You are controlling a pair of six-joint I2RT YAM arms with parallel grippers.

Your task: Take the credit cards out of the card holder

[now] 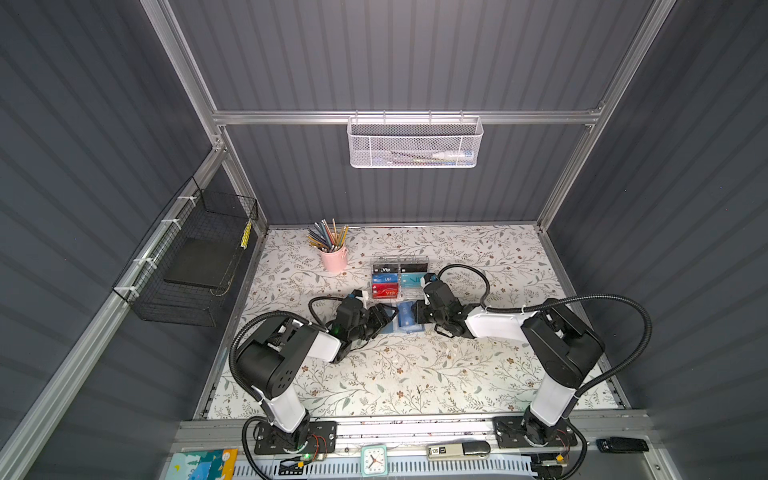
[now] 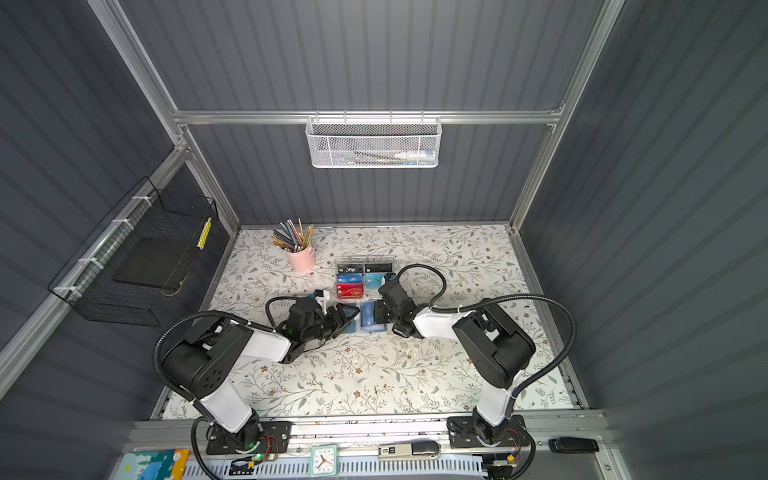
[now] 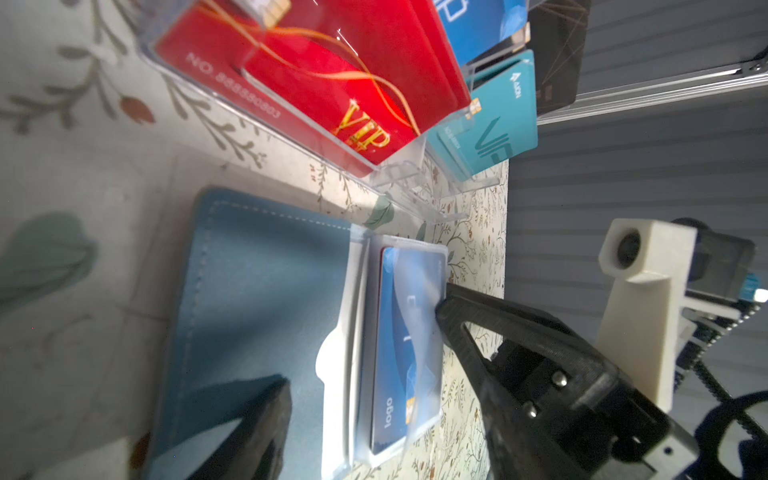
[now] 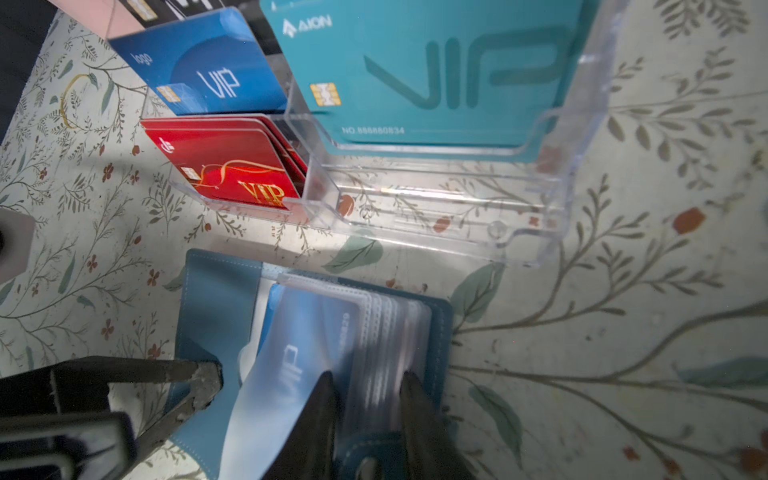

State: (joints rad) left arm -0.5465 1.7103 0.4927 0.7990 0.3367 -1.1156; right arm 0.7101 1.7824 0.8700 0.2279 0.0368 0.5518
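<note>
Pinching the clear sleeves (image 4: pixel 386 332) with my right hand (image 4: pixel 368 395); left hand (image 1: pixel 384 318) grip unclear. Card holder (image 4: pixel 216 307) open, blue card (image 3: pixel 409 332) still inside, nothing out yet.

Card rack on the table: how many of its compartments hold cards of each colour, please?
Black cards: 2 compartments
Blue cards: 1 compartment
Teal cards: 1 compartment
Red cards: 1 compartment
Total: 5 filled compartments in the card rack; the sixth, beside the red cards, is empty.
</note>
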